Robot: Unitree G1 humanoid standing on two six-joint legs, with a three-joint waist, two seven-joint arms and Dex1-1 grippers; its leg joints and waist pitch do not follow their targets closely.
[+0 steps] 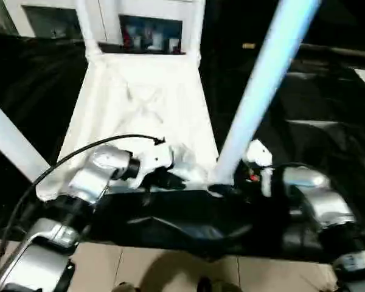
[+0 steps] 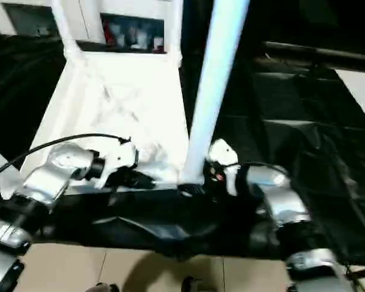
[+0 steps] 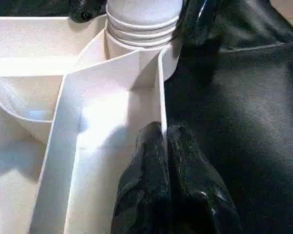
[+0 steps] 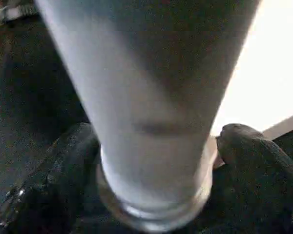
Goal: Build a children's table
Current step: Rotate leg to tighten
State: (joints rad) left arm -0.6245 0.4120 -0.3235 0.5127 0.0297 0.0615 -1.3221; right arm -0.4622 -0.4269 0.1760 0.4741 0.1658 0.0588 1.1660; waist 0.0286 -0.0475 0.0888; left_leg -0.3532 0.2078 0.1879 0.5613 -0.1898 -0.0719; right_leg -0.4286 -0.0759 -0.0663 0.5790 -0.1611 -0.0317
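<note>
Lying on black sheeting (image 1: pixel 328 121) over pale floor (image 1: pixel 140 267): table top (image 1: pixel 146 103); left pincer (image 3: pixel 168 161) pinches its rib, right pincer (image 4: pixel 156 161) wide.

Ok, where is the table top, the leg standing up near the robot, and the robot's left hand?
table top (image 1: pixel 146 109), left eye view, ribbed underside, middle.
leg (image 1: pixel 255 103), left eye view, middle of its shaft.
left hand (image 3: pixel 165 151), left wrist view, between its black fingertips, at the top's rim.

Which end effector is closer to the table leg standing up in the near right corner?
Right. The right end effector straddles the leg at its base; the left end effector pinches a tabletop rib beside that corner.
</note>
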